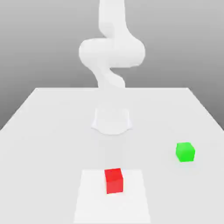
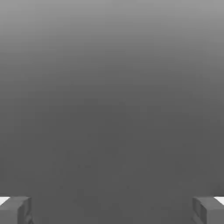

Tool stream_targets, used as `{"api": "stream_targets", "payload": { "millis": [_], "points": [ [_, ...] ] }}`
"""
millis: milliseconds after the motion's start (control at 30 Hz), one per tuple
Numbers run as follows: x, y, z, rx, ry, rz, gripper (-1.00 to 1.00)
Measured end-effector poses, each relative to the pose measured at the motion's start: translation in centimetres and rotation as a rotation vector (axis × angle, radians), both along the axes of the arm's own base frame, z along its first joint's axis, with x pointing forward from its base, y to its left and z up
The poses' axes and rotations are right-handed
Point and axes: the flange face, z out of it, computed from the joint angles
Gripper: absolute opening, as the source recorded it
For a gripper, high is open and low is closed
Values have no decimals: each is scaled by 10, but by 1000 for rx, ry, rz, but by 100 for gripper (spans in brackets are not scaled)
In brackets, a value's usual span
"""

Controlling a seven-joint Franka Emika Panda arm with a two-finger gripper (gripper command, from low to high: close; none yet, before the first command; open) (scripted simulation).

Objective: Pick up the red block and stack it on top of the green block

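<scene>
Table [image 1: 48, 131]: flat, white, matte, with straight edges narrowing toward the far side. A lighter square patch [image 1: 92, 201] lies on it near the front edge.

Red block [image 1: 114, 180]: small plain cube, matte, sharp-edged, sitting flat on the light patch close to the middle of the exterior view. Nothing touches it.

Arm [image 1: 111, 52]: smooth, rounded white segments, bent above a round white base [image 1: 112, 121] on the table behind the red block.

Green block [image 1: 185, 152]: small plain cube, matte, about the same size as the red one. It rests flat on bare table toward the exterior view's right, a little farther back than the red block and well apart from it.

Claw [image 2: 112, 210]: in the hand view two squared grey fingertips [image 2: 15, 210] stand far apart at opposite edges, spread wide, with nothing between them but plain grey background.
</scene>
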Motion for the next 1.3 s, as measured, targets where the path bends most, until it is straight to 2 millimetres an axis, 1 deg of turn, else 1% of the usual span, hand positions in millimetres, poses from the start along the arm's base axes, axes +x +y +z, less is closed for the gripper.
{"api": "stream_targets", "payload": {
  "millis": [67,133,200,300,367,433,500,600,667,1000,1033,1200,1233,1300],
  "points": [
    [25,4,-49,-40,79,0,0],
    [44,4,-99,-71,157,4,0],
    [56,3,-149,-92,234,11,0],
    [64,-2,-224,-108,350,28,0],
    [62,-5,-274,-108,428,45,0],
    [54,-7,-324,-98,508,66,0],
    [39,-8,-374,-77,588,93,0],
    [10,-3,-433,-32,688,140,0],
    [3,-1,-452,-17,708,151,0],
    [0,-2,-511,-10,716,149,0],
    [-1,-2,-516,-11,718,150,-100],
    [-1,-2,-516,-12,718,150,-100],
    [-1,-2,-519,-12,719,150,-100],
    [0,-2,-512,-10,717,149,-100]
  ]
}}
